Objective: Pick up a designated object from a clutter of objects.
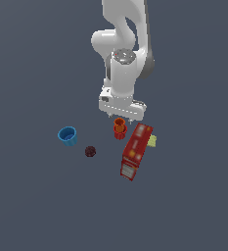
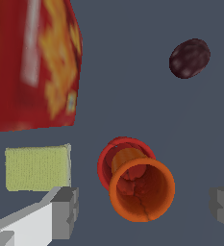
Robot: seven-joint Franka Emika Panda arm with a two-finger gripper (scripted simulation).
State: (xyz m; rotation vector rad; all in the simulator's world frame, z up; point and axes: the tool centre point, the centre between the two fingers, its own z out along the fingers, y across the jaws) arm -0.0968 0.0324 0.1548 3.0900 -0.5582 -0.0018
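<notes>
The orange cup [image 2: 147, 202] shows its open mouth in the wrist view, overlapping the red cup [image 2: 107, 156] behind it. Whether it rests in the red cup or against it, I cannot tell. My gripper [image 2: 144, 209] is open, one of its fingers [image 2: 65, 211] on each side of the orange cup, and neither touches it. In the exterior view the gripper [image 1: 121, 117] hangs just above the orange cup [image 1: 119, 123] and the red cup [image 1: 120, 133].
A long red box [image 1: 136, 150] lies close by on the exterior view's right, with a pale-yellow block [image 1: 153, 141] at its far side. A dark maroon ball [image 1: 90, 151] and a blue cup [image 1: 67, 136] sit further off on the exterior view's left.
</notes>
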